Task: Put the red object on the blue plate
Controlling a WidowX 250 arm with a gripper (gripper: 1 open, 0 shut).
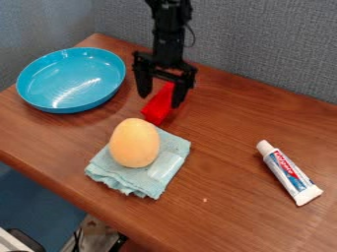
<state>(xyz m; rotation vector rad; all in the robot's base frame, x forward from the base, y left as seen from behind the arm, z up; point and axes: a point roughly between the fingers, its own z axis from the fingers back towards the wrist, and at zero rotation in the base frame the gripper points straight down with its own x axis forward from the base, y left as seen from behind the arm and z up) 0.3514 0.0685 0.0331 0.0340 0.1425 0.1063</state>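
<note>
Red object (160,104) lies between the open claw's (164,91) fingers.

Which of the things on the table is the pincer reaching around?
The small red plastic block: the open pincer straddles it, unlike the orange egg, cloth or toothpaste tube.

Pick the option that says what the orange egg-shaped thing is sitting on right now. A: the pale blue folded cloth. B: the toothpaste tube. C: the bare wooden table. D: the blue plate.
A: the orange egg-shaped thing rests on the pale blue folded cloth, whose edges show around its base, well apart from the blue plate and the toothpaste tube.
</note>
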